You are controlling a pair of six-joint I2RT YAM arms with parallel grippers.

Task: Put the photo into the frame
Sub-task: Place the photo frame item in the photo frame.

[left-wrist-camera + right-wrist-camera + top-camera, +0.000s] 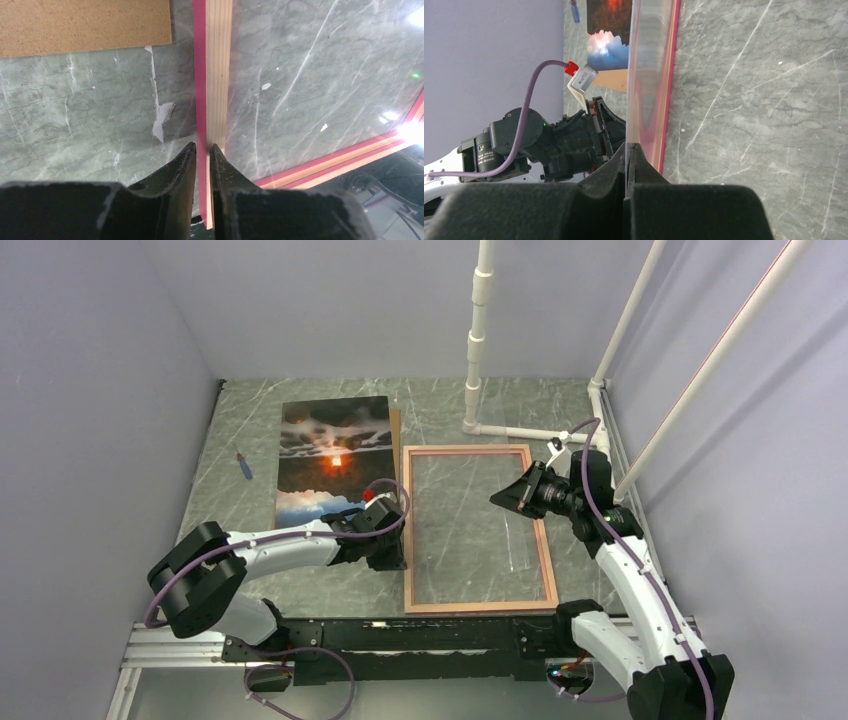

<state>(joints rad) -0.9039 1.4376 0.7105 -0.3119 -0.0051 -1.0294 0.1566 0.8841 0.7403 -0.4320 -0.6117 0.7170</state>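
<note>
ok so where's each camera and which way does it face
top external: above and behind the bases, looking down at the table; both arms show.
left wrist: on the left arm, looking down past its jaws, part open at the frame.
right wrist: on the right arm, facing the left arm; its jaws pinch the clear sheet.
shared: top external and right wrist both show the photo.

One photo (333, 455), one frame (480, 606), one clear sheet (649, 75), one brown board (85, 25), one blue pen (243, 466).
</note>
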